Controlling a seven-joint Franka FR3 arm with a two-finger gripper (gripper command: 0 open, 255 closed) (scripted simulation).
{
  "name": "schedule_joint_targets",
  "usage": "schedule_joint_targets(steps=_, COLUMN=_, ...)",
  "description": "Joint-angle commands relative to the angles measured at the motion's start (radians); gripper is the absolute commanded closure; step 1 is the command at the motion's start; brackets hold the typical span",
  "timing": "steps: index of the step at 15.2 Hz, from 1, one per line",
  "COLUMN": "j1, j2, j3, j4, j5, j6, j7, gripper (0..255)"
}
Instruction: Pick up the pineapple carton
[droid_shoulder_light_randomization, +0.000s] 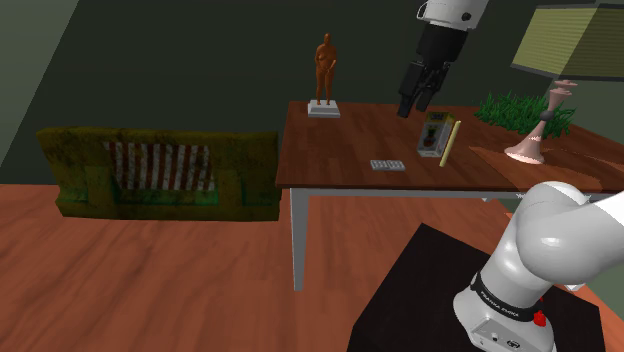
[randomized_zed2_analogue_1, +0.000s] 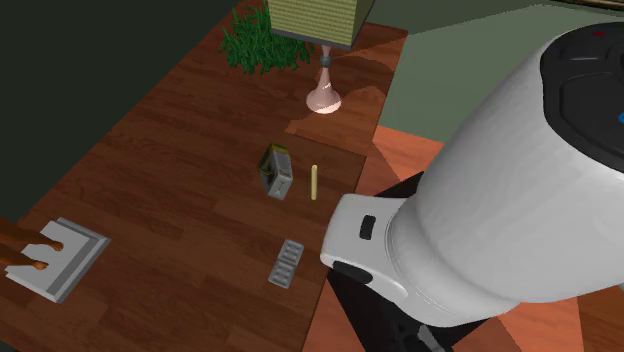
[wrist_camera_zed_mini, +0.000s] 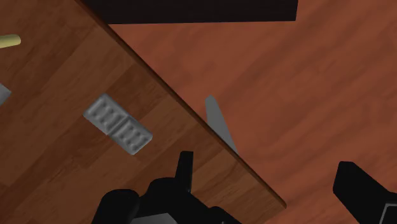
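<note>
pincer (droid_shoulder_light_randomization: 414, 107) wide apart, empty, high over table (droid_shoulder_light_randomization: 340, 152), pineapple carton (droid_shoulder_light_randomization: 432, 135) beside yellow stick (droid_shoulder_light_randomization: 449, 143)

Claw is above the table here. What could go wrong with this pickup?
The open claw hangs over the table, by the pineapple carton, yet its wrist view looks at the grey blister pack near the edge, so a descent may miss. The yellow stick beside the carton could get knocked.
</note>
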Motion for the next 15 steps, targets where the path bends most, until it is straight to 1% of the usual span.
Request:
schedule_joint_targets(steps=1, j1=0.000, j2=0.000, j3=0.000, j4=0.000, j5=0.000, j6=0.000, j7=0.000, gripper=0)
schedule_joint_targets(steps=8, j1=-0.024, j2=0.031, j3=-0.157, j4=-0.017, j5=-0.122, j6=0.007, j7=-0.216, gripper=0)
schedule_joint_targets(steps=15, j1=-0.043, j2=0.127, j3=-0.312, j4=0.027, j5=-0.233, j6=0.039, j7=-0.432, gripper=0)
